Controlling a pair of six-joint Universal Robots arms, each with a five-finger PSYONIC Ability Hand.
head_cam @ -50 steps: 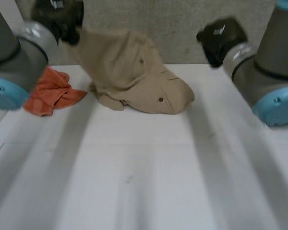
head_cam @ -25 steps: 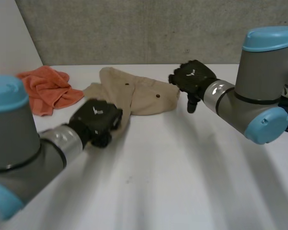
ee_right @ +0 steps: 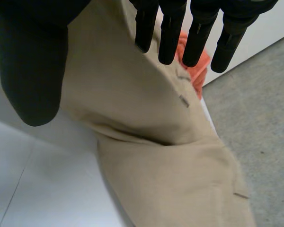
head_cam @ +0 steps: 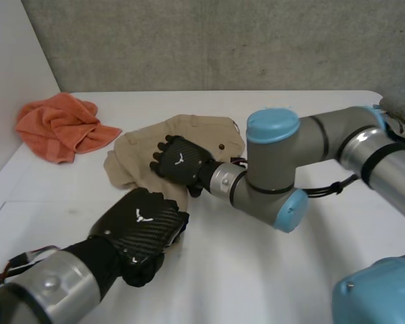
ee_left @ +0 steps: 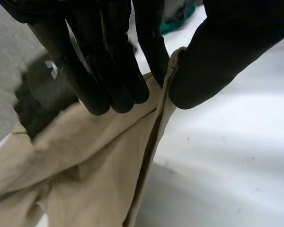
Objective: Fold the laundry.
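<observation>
The right hand has closed in on the beige garment [head_cam: 131,158] since half a second ago. The left hand [head_cam: 145,226] pinches the garment's near edge between fingers and thumb. The right hand [head_cam: 181,160] is spread over its middle with fingers straight, and I cannot tell if it touches the cloth. The garment lies mostly spread on the white table [head_cam: 256,270]. It likely still needs folding, so the next move is to fold it up. An orange towel [head_cam: 61,125] lies crumpled by the grey concrete wall [head_cam: 223,40].
</observation>
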